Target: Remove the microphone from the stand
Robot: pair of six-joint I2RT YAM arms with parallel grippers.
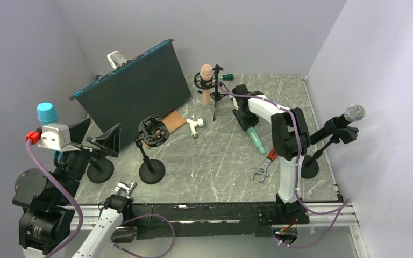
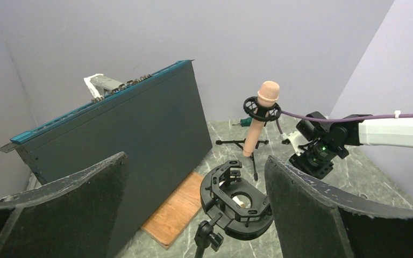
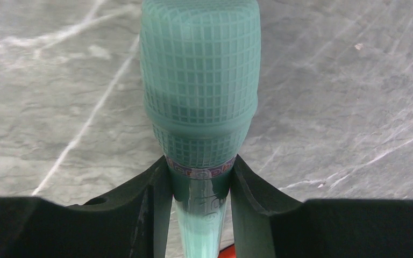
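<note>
My right gripper (image 1: 247,124) is low on the table, its jaws shut on the neck of a teal microphone (image 1: 258,142) just below its mesh head (image 3: 200,80). The mic lies on the marble table. My left gripper (image 1: 95,141) is open and empty, with an empty black shock-mount stand (image 2: 236,201) ahead between its fingers (image 2: 312,204). A pink microphone (image 1: 206,80) stands upright in a black ring on a tripod stand (image 1: 215,99) at the back; it also shows in the left wrist view (image 2: 261,115). A silver-headed black microphone (image 1: 352,114) sits clipped on a stand at the right edge.
A dark rack panel (image 1: 134,91) leans at the back left with a wooden block (image 1: 173,122) at its foot. A white fitting (image 1: 195,124), a red-handled wrench (image 1: 263,166), a green screwdriver (image 1: 227,77) and a blue microphone on a stand are around.
</note>
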